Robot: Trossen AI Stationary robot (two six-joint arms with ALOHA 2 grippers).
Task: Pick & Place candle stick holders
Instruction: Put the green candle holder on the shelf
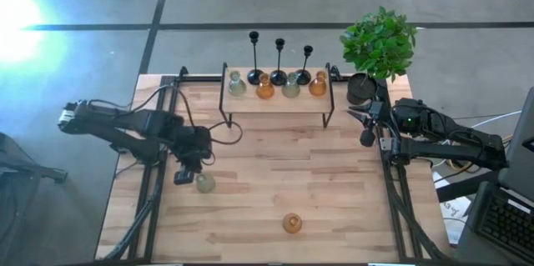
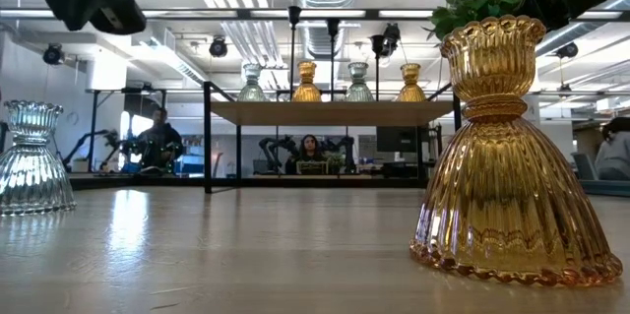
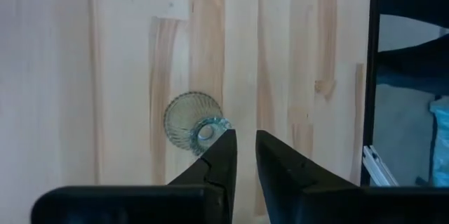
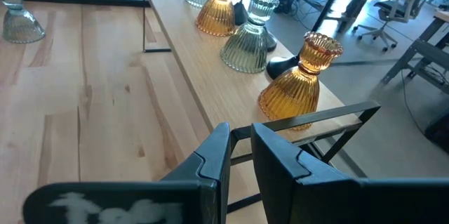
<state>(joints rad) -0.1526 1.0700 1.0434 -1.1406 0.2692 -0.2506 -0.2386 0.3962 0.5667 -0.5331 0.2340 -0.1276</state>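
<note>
On the left of the counter, the left gripper hovers just beside the pale green holder, fingers nearly closed and empty, probably lining up a grasp, while the right gripper waits, likewise narrow and empty, by the shelf of holders.

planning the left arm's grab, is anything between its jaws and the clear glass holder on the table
Nothing visible. The left gripper hangs just above the pale glass holder, jaws slightly apart beside its rim, with only bare table around it.
</note>
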